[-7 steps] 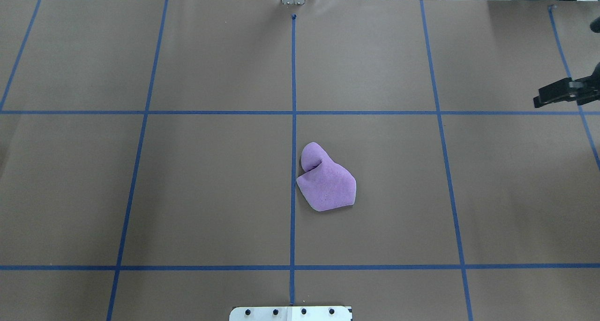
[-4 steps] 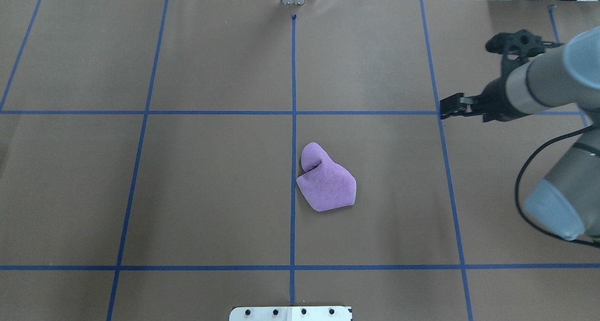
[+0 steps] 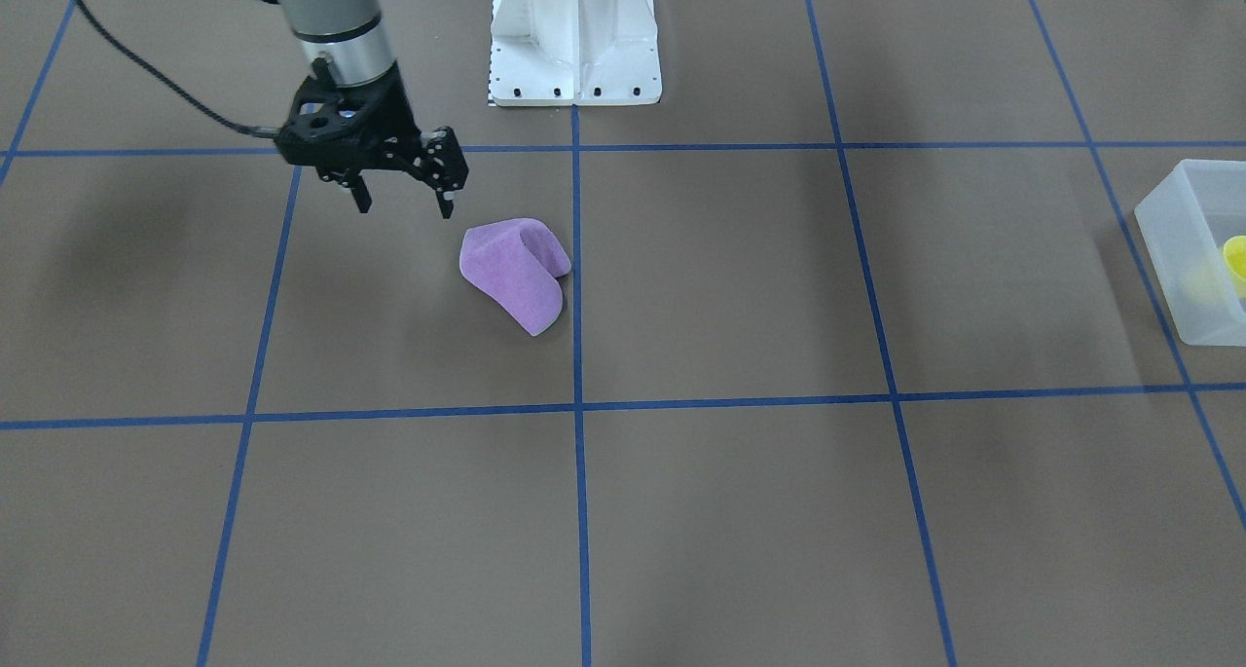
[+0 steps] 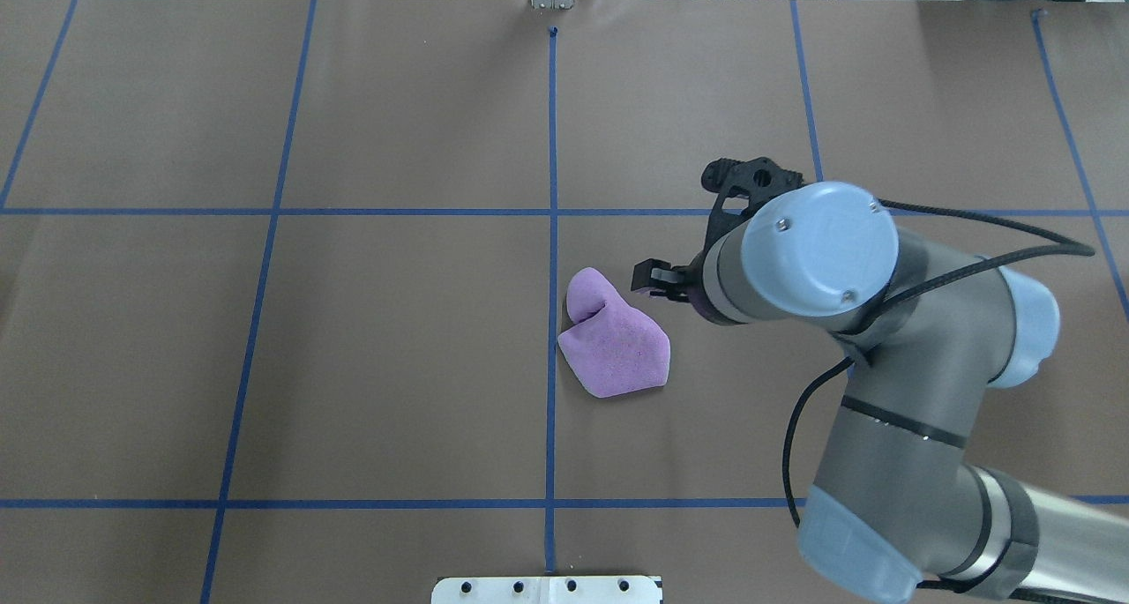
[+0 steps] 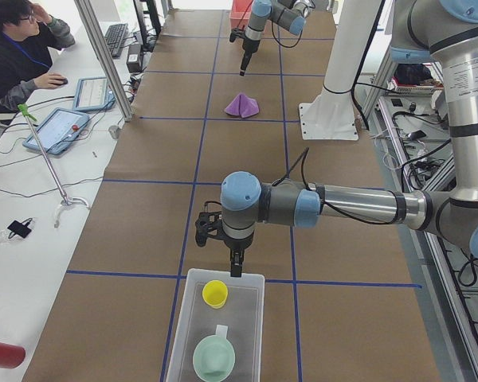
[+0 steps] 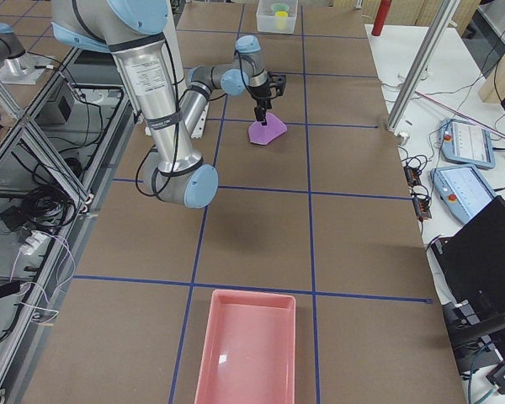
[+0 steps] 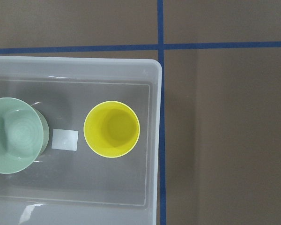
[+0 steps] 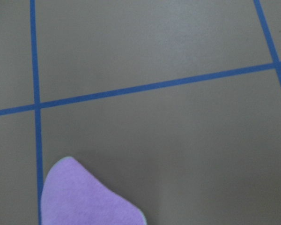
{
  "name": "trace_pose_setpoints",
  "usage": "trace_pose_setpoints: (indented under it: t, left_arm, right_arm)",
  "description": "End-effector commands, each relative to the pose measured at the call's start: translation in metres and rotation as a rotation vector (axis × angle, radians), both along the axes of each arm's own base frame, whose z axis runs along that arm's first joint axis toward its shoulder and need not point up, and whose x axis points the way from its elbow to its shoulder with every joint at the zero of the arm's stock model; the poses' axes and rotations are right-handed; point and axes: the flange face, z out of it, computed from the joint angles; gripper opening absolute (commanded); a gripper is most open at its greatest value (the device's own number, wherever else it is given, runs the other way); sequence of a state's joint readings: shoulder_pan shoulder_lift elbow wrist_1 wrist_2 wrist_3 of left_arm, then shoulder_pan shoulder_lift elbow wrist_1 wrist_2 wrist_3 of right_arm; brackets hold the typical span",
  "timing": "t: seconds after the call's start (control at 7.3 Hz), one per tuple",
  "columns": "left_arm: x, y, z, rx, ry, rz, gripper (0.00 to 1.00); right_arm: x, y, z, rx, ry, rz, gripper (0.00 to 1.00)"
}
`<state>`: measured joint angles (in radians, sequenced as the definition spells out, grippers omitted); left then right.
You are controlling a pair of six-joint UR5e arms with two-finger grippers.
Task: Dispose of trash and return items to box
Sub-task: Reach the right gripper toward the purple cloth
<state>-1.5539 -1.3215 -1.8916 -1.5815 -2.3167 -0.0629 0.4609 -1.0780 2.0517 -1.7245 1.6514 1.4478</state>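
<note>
A purple folded sponge cloth (image 4: 617,344) lies at the table's middle; it also shows in the front view (image 3: 516,273) and the right wrist view (image 8: 79,197). My right gripper (image 3: 404,204) is open and empty, hovering just beside the cloth, apart from it. The frosted white box (image 7: 153,140) stands at the table's far left end (image 3: 1168,258). In it are the yellow cup (image 7: 111,130) and a pale green cup (image 7: 14,140). My left gripper (image 5: 235,267) hangs over the box's near rim; I cannot tell if it is open or shut.
A pink tray (image 6: 248,349) stands at the table's right end. The white robot base (image 3: 574,34) is at the table's edge behind the cloth. A person sits at a side desk (image 5: 20,48).
My right arm has swept in from the table's right edge toward the middle and now hangs beside the purple cloth. The cloth has not moved.
</note>
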Motion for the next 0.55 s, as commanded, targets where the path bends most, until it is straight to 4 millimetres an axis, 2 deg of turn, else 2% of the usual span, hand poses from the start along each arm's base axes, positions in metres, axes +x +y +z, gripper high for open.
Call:
trace_pose_setpoints:
  t: [0.0,0.14,0.41]
  left_arm:
    - [0.000,0.005,0.005,-0.012,0.001,0.000,0.99]
    - [0.000,0.005,0.005,-0.012,0.001,0.000,0.99]
    - [0.000,0.005,0.006,-0.015,-0.001,0.000,0.99]
  right_arm:
    - [-0.054,0.013,-0.017,-0.035,0.030,0.036,1.00]
    - [-0.078,0.003,-0.027,-0.036,0.048,0.051,1.00]
    - [-0.097,0.004,-0.014,-0.019,0.098,0.064,0.94]
